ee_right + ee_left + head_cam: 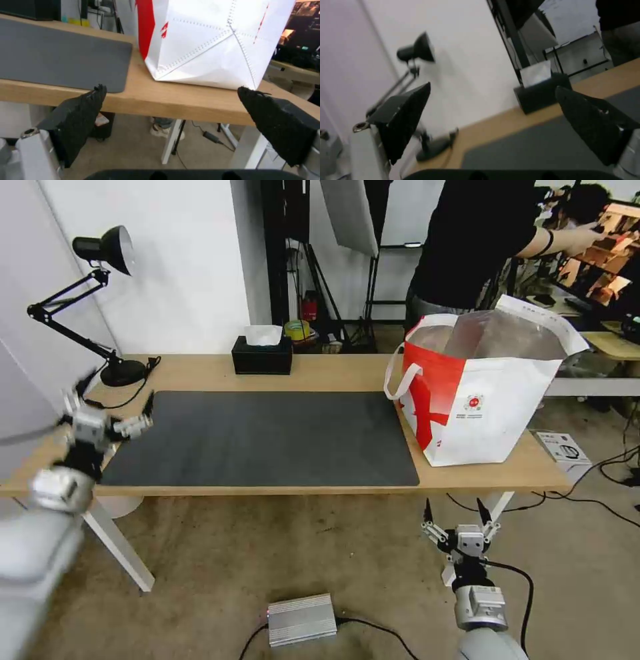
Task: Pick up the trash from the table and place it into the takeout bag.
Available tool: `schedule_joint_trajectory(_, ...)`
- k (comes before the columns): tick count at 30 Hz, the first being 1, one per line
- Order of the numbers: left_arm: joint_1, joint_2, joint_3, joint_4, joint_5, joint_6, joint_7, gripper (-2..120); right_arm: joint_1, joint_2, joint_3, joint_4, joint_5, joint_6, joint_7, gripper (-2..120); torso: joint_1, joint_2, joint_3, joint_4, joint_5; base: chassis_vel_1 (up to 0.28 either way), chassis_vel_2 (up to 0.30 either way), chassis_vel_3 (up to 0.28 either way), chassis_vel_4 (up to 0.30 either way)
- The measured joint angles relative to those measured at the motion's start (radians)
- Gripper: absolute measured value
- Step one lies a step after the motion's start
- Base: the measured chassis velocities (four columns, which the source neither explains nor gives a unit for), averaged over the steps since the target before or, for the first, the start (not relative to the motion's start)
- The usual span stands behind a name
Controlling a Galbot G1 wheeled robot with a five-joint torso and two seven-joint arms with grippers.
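Observation:
The trash is out of view. The table [333, 370] carries a dark grey mat [267, 437] with nothing on it. At the table's right end the takeout bag [480, 407] stands upright, white and red, its foil-lined mouth open. My left gripper [119, 391] hovers open over the table's left end, near the mat's corner, holding nothing. The left wrist view looks between its open fingers [492, 87] across the mat [536, 150]. My right gripper [453, 507] is open below the table's front edge, in front of the bag [206, 42]; its fingers [171, 88] hold nothing.
A black tissue box [262, 355] sits at the table's back edge. A black desk lamp [123, 372] stands on the back left corner, close to my left gripper. A silver box [301, 619] with a cable lies on the floor. A white box [563, 447] lies right of the table.

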Motion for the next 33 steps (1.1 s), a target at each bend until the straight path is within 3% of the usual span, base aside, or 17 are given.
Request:
schedule_joint_trajectory(3, 0.074, -0.089, -0.002, -0.028, 0.024, -0.021, -0.006, 100, 0.001, 0.001, -0.001, -0.002, 0.003, 0.001, 0.000, 100, 0.000, 0.000, 0.000, 0.0003, -0.0002, 0.000, 0.000, 0.000, 0.000)
schedule_joint_trajectory(13, 0.177, -0.223, 0.040, -0.081, 0.093, -0.060, -0.028, 100, 0.002, -0.003, 0.001, 0.001, 0.020, 0.017, -0.003, 100, 0.000, 0.000, 0.000, 0.0000, 0.0000, 0.000, 0.000, 0.000, 0.000)
schedule_joint_trajectory(22, 0.247, -0.305, 0.102, -0.091, 0.148, -0.099, -0.056, 100, -0.001, -0.005, 0.008, 0.001, 0.020, 0.028, -0.003, 100, 0.000, 0.000, 0.000, 0.0000, -0.0002, 0.000, 0.000, 0.000, 0.000)
schedule_joint_trajectory(33, 0.300, -0.348, 0.132, -0.081, 0.184, -0.141, -0.074, 100, -0.006, 0.001, 0.009, 0.001, 0.016, 0.030, -0.003, 100, 0.000, 0.000, 0.000, 0.0001, -0.0002, 0.000, 0.000, 0.000, 0.000)
